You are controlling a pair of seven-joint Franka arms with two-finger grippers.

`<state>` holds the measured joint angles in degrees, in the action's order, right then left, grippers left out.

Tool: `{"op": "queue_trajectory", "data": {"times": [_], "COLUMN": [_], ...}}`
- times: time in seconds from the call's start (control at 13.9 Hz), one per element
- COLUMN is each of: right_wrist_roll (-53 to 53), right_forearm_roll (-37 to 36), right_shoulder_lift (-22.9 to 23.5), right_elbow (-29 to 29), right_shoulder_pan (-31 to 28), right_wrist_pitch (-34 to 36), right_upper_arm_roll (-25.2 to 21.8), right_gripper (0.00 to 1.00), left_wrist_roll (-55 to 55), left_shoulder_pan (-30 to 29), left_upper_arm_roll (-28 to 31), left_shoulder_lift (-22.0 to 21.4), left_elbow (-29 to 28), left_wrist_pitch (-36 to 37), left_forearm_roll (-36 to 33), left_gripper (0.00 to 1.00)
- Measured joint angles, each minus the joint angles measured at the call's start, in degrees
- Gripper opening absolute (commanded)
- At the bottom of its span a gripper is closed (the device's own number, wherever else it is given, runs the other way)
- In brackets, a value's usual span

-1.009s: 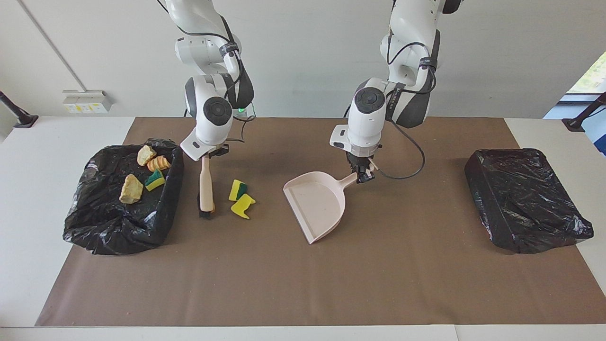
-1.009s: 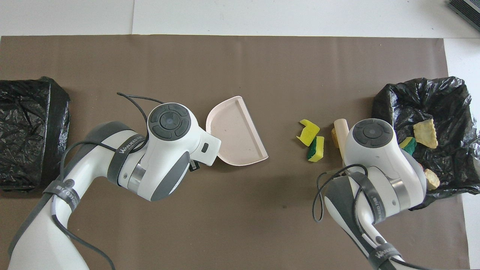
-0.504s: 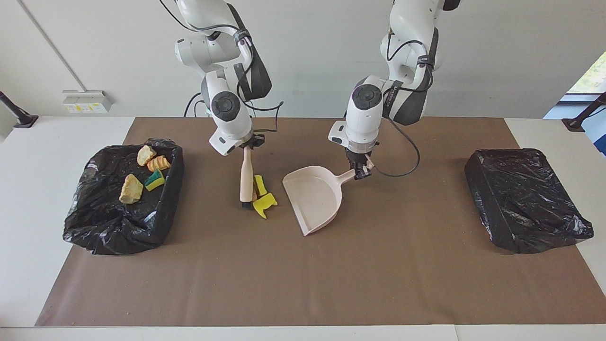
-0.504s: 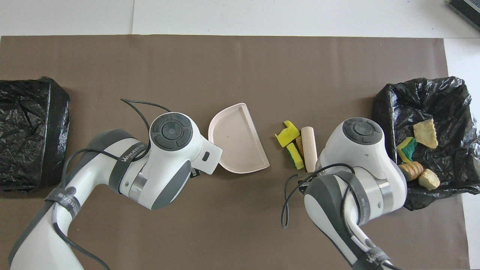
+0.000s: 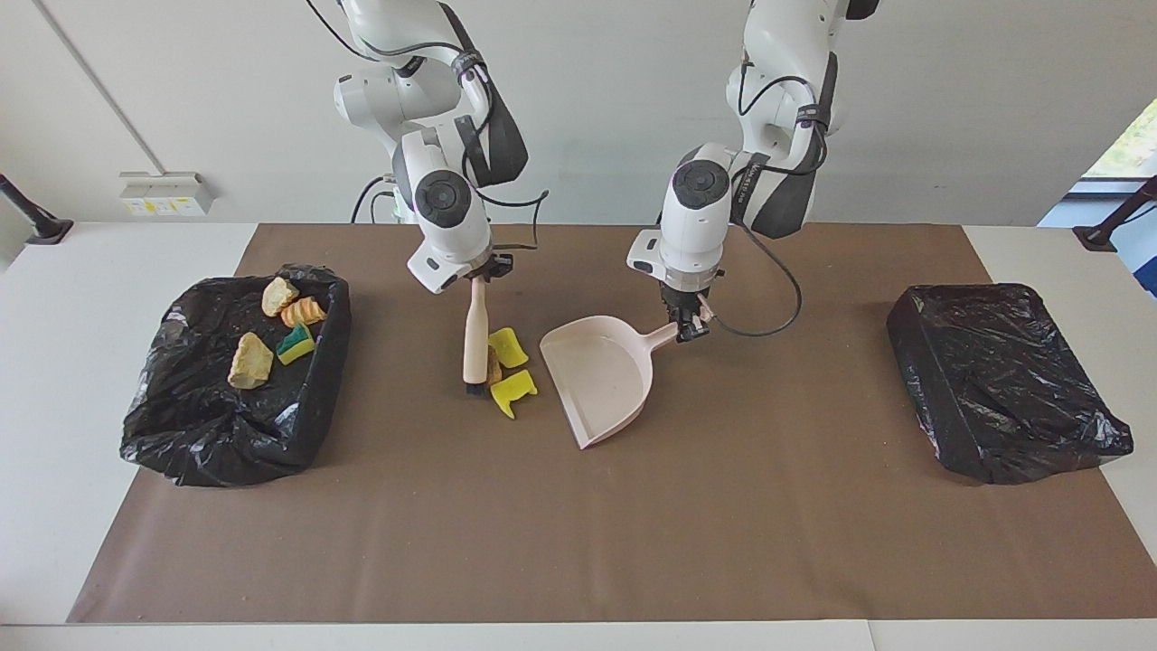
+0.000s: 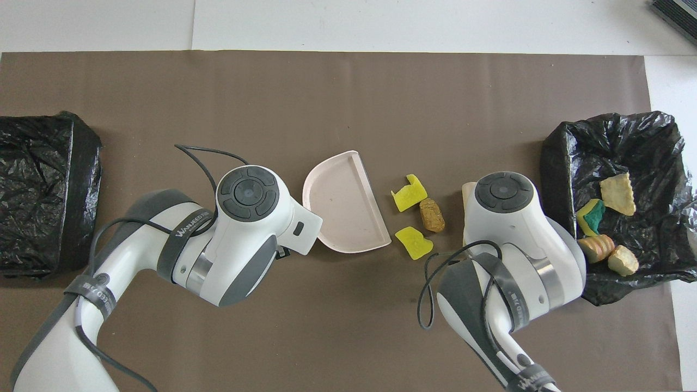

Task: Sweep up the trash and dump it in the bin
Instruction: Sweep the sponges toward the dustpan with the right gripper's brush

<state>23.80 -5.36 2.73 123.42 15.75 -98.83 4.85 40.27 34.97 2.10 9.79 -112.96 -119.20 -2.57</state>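
Note:
The pale pink dustpan (image 5: 601, 375) (image 6: 346, 204) lies on the brown mat, and my left gripper (image 5: 689, 327) is shut on its handle. My right gripper (image 5: 484, 271) is shut on the beige-handled brush (image 5: 475, 334), which stands bristles-down beside the trash. Two yellow scraps (image 6: 409, 193) (image 6: 415, 242) and a brown lump (image 6: 432, 214) lie between the brush and the dustpan's open mouth. In the facing view the brown lump is partly hidden by the brush. Several more scraps (image 5: 250, 360) lie in the black-lined bin (image 5: 226, 443) at the right arm's end.
A second black-bagged bin (image 5: 1003, 380) (image 6: 38, 190) sits at the left arm's end of the table. From overhead, both wrists cover their own grippers. The brown mat (image 5: 578, 542) covers most of the table.
My right arm swept the brush from beside the bin toward the dustpan, pushing the three scraps along. The dustpan barely moved. The scraps have now spread apart.

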Motion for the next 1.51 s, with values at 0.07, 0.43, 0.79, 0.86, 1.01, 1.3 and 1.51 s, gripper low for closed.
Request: {"op": "queue_trajectory", "data": {"times": [0.07, 0.43, 0.79, 0.86, 1.01, 1.3, 1.51], "right_wrist_roll": [0.2, 0.0, -2.4, -2.3, -1.5, -2.0, -7.6], "right_forearm_roll": [0.9, 15.2, 33.5, 34.9, 35.2, 21.7, 11.4], "right_shoulder_lift": [0.4, 1.6, 2.2, 2.7, 3.4, 3.1, 3.7], "right_elbow": [0.8, 1.1, -0.5, -2.1, -5.8, -13.8, -14.6], "right_shoulder_pan": [1.3, 4.1, 6.1, 7.0, 7.2, 2.1, 1.3], "right_wrist_pitch": [-0.7, -3.2, -8.4, -8.4, -4.9, 7.6, 5.8], "right_upper_arm_roll": [0.0, 0.4, 0.5, 0.5, 0.4, -0.5, -0.5], "right_gripper": [0.0, 0.0, 0.0, 0.0, 0.0, 0.0, 0.0], "left_wrist_roll": [0.0, 0.3, 0.3, 0.3, 0.3, 0.3, 0.3], "left_shoulder_pan": [0.0, 0.4, 1.3, 1.3, 1.3, 1.3, 1.3], "left_upper_arm_roll": [0.0, -0.1, 0.0, 0.0, 0.0, 0.0, 0.0], "left_shoulder_lift": [0.0, -0.1, -0.8, -0.8, -0.9, -0.9, -0.9], "left_elbow": [0.0, -0.2, -1.3, -1.4, -1.5, -1.5, -1.5], "left_wrist_pitch": [-0.1, -0.2, -0.3, -0.4, -0.4, -0.4, -0.4], "left_forearm_roll": [0.0, -0.1, -0.3, -0.3, -0.3, -0.3, -0.3], "left_gripper": [0.0, 0.0, 0.0, 0.0, 0.0, 0.0, 0.0]}}
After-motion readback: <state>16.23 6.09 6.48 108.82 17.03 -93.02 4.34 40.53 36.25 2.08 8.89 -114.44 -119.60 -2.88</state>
